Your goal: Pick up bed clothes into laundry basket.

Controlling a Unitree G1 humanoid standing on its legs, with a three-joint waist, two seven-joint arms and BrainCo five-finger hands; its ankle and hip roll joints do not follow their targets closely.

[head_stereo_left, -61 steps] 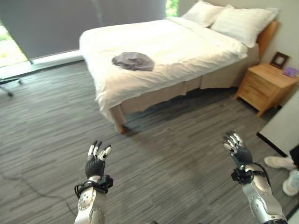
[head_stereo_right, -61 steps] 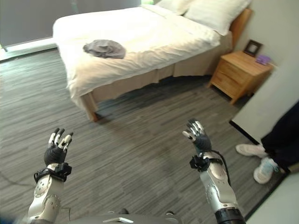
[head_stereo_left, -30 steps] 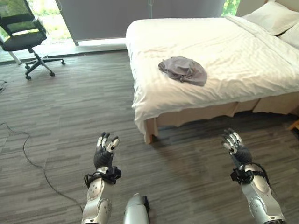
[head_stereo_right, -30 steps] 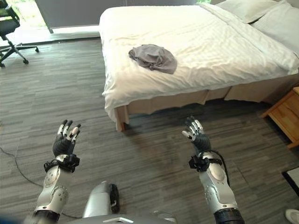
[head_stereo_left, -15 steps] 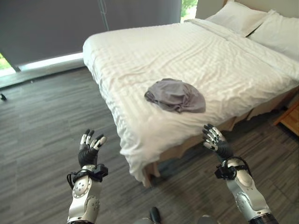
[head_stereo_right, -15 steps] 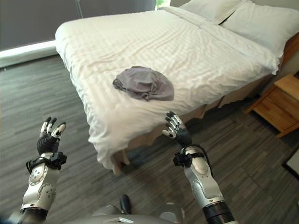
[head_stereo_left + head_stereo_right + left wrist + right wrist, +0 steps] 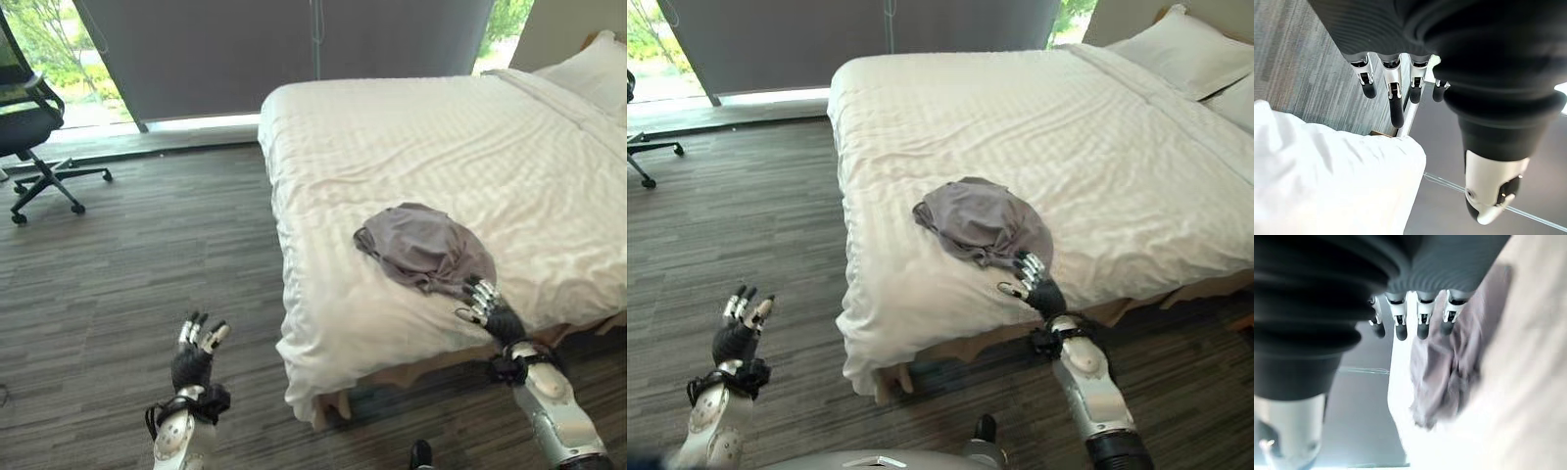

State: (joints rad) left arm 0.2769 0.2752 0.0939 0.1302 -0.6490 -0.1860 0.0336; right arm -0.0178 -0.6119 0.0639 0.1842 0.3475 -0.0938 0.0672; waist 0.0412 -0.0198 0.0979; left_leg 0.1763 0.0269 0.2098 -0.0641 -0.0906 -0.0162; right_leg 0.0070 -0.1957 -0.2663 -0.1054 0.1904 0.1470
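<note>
Two open hands, one crumpled grey cloth garment [image 7: 426,248] on the white-sheeted bed [image 7: 411,147].

The right hand [image 7: 1036,289] is at the near edge of the garment, fingers spread and straight, holding nothing; its wrist view looks past the fingertips [image 7: 1399,330] onto grey folds. The left hand [image 7: 195,357] is raised over the grey striped floor [image 7: 127,264], fingers loose, empty. Left eye view catches a black office chair [image 7: 29,127] by the window.
</note>
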